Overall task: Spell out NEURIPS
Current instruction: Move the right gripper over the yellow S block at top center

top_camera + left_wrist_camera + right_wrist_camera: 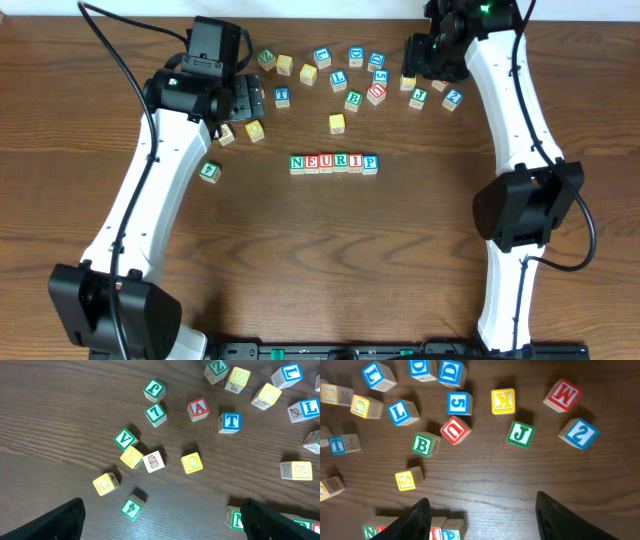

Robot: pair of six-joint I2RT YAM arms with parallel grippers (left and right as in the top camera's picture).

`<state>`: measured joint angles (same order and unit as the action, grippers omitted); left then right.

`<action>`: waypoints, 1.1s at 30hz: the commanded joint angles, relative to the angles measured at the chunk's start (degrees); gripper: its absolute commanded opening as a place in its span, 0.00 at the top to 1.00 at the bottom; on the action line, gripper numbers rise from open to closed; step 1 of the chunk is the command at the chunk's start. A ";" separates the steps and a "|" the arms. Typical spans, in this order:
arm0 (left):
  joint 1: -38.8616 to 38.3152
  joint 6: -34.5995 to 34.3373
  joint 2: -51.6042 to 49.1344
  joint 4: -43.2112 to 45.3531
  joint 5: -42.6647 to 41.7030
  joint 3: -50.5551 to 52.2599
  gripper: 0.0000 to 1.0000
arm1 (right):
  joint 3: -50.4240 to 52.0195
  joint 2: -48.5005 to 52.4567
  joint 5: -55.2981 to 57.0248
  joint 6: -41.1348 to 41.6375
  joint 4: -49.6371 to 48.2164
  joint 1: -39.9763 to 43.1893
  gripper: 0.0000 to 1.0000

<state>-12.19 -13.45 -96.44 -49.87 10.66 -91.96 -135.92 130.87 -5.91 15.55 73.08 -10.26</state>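
So the row (334, 163) read NEURIP, 1 letter short. The yellow S cube (337, 123) sat on its own a little beyond the row's middle, roughly between both arms. Right gripper (481, 500) was spread and empty, with the S just ahead of 1 fingertip; left gripper (161, 510) gaped empty too. The free slot was past the P, so I'd guess right arm's job

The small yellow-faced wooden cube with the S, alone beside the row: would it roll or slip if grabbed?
The yellow-faced wooden S cube probably won't roll: it rests flat on a square face on the wooden table. It looks stiff, so its flat sides should grip well. Small and wooden, it is likely light and may skid if pushed.
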 commanded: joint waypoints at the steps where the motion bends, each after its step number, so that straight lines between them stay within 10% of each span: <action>1: 0.28 0.33 0.22 -0.02 0.57 -0.13 0.02 | -0.87 -0.02 -1.36 1.22 -1.07 -1.64 0.38; 33: 0.28 0.33 0.22 0.20 0.55 -0.13 0.02 | -0.72 12.81 4.55 0.96 -12.35 -17.92 0.38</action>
<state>-12.21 -13.45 -96.44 -49.65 10.66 -91.94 -136.00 141.67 -5.72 15.31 60.73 -27.09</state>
